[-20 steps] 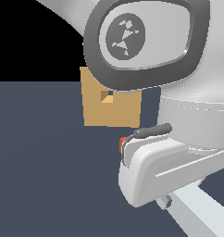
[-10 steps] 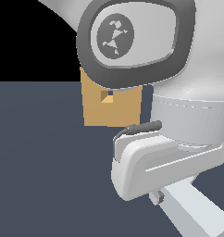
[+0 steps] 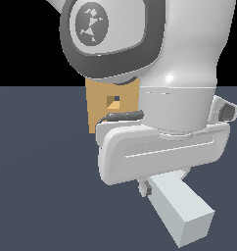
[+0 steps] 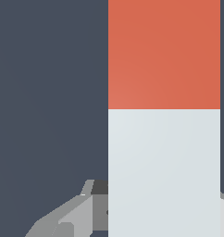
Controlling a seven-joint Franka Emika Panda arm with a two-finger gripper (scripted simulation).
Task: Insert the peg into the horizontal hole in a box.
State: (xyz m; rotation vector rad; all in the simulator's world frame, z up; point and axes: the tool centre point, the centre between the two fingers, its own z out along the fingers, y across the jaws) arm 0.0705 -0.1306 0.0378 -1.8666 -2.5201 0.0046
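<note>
The tan box (image 3: 98,100) stands behind my arm in the exterior view, half covered by it. Its small square hole (image 3: 113,101) shows just above the hand. My gripper (image 3: 159,188) is shut on the peg. The peg's light grey end (image 3: 181,211) sticks out below the hand, toward the camera; its far end is hidden behind the hand. In the wrist view the peg runs up the right half of the frame, with a grey-white stretch (image 4: 164,171) and the red-orange end (image 4: 164,53) beyond it. One grey finger (image 4: 74,217) shows beside it. The box is out of the wrist view.
A dark blue-grey floor (image 3: 42,186) spreads around the box and under the arm. The arm's white links (image 3: 189,59) block most of the exterior view's right.
The hand and arm have shifted toward the exterior view's left, covering more of the box. The peg's red tip, which peeked out beside the hand a second ago, is now hidden.
</note>
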